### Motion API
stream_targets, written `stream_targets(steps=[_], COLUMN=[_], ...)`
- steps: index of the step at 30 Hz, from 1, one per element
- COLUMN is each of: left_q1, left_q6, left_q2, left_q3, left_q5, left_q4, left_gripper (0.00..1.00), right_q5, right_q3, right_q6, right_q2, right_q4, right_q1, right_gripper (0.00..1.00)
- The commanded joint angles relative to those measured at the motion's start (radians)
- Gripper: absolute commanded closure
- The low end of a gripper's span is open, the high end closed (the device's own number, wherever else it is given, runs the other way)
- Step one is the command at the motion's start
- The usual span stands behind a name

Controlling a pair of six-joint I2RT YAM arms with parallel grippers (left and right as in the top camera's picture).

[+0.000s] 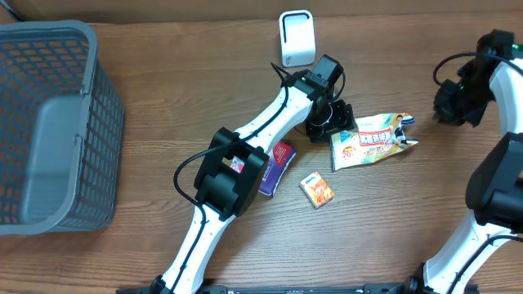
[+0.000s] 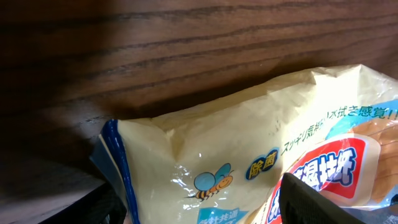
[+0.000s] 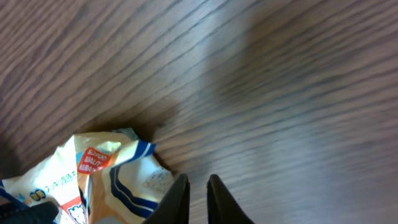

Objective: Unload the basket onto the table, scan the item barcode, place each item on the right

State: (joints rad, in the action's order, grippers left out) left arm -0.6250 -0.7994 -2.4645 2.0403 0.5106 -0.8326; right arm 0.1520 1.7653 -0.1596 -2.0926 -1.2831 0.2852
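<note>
Yellow packet (image 1: 372, 140) | left jaws apart astride it, perhaps touching | right jaws together

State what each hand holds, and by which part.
Nothing is held. The left hand stands open astride one end of the packet; the right hand is shut on nothing beside it.

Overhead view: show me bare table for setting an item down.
Bare wood lies between basket and left arm, and below the pouch beside the right arm. Crowded: pouch, purple packet and small box cluster at mid-table.
</note>
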Motion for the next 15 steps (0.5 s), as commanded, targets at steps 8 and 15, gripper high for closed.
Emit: stream_targets(steps=[8, 15], left_q1=[-0.033, -0.037], left_q6=[-0.021, 0.002], left_q2=[-0.034, -0.034], left_q3=[-0.078, -0.078], left_q5=[-0.043, -0.045], left_q4=[0.079, 0.077], left_gripper=[0.51, 0.96], right_q5=[0.142, 0.141], right_q3=[-0.143, -0.143], right_q6=[-0.027, -0.027], right_q2=[0.002, 0.002], right_q4=[0.111, 0.11], right_q1=[-0.062, -0.115], right_gripper=[0.96, 0.96])
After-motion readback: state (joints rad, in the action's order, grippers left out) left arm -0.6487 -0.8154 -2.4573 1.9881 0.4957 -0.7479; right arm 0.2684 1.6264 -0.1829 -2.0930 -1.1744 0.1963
